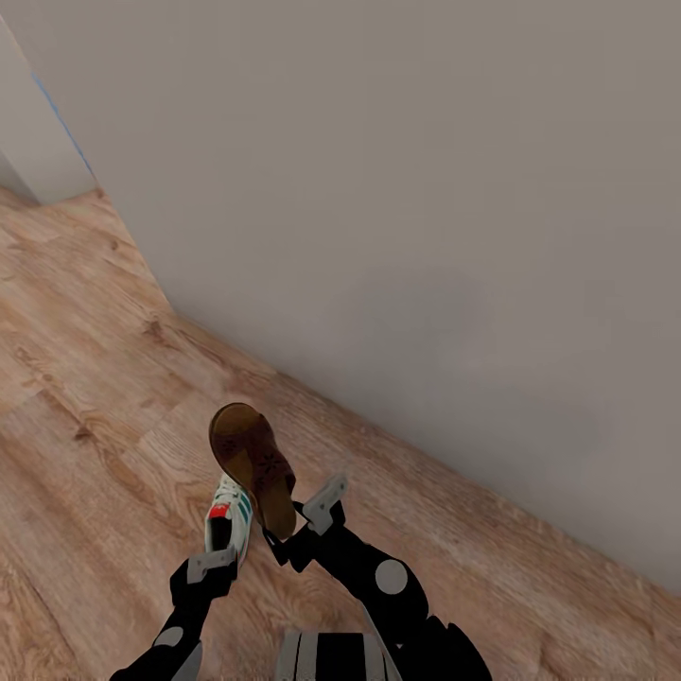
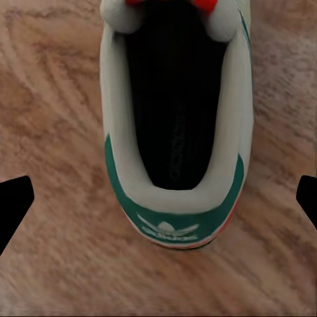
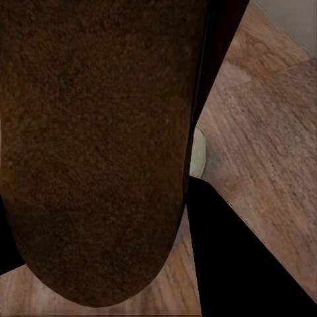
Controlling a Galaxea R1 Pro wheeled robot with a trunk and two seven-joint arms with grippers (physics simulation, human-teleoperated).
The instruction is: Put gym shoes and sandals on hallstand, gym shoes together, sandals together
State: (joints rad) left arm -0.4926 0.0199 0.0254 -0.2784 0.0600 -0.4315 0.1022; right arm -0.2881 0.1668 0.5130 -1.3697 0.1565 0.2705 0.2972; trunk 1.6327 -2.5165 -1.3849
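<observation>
A white gym shoe (image 1: 230, 523) with teal stripes and a red tongue lies on the wood-plank corridor floor (image 1: 95, 340). My left gripper (image 1: 210, 566) hovers open just behind its heel. In the left wrist view the gym shoe (image 2: 175, 132) sits between the two spread fingertips (image 2: 14, 205), and neither touches it. My right gripper (image 1: 295, 523) is shut on the heel end of a dark brown sandal (image 1: 253, 459), held tilted above the floor and over the shoe. The sandal (image 3: 99, 145) is very close in the right wrist view. The hallstand is out of view.
A plain grey wall (image 1: 426, 189) runs diagonally along the floor's far edge, close to the shoes. Bare floor stretches to the left, and a pale wall corner (image 1: 38, 142) stands at the far left. My dark right arm (image 1: 388, 577) reaches in from the lower edge.
</observation>
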